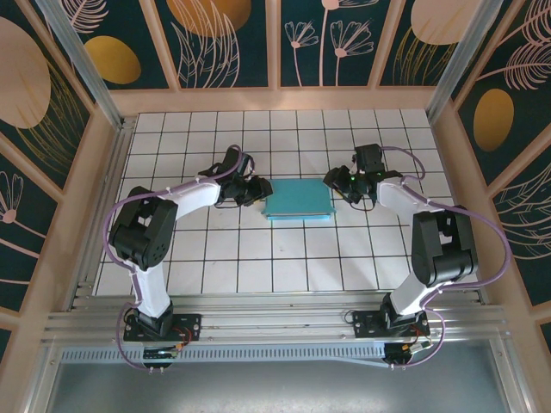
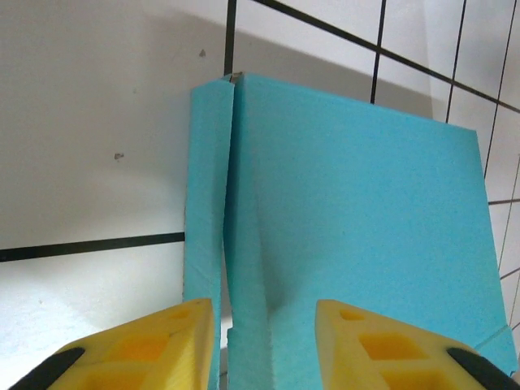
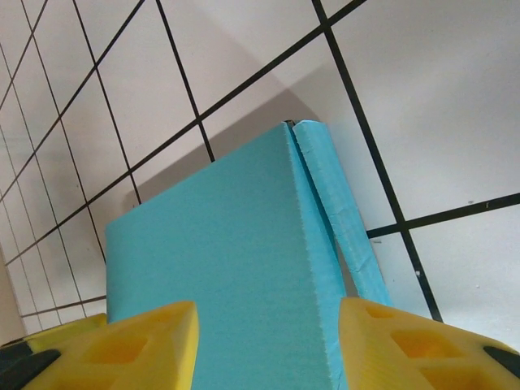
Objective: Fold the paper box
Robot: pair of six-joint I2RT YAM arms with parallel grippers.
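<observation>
The white tiled table (image 1: 215,258) with its black grid lines is boxed in by dark panels (image 1: 232,39) printed with gold blobs and pale flower outlines; a metal rail (image 1: 275,329) is run along the near edge, where both arm bases are bolted.

The paper box (image 1: 298,201) is laid flat roughly mid-table, turquoise side up, long side running left to right; it's flanked by both arms, which are bent in toward it from either side.

The left gripper (image 1: 258,191) is parked right at the box's left end; from the left wrist view its yellow fingers (image 2: 162,345) are seen spread apart with nothing pinched, turquoise card showing in the gap. A narrow side flap (image 2: 207,187) is split from the main panel by a seam, with a soft dent seen near it.

The right gripper (image 1: 332,182) is set just off the right end; its fingers (image 3: 406,345) are likewise held apart and unloaded over the card, and the same thin flap (image 3: 337,203) is seen along the near long edge.
</observation>
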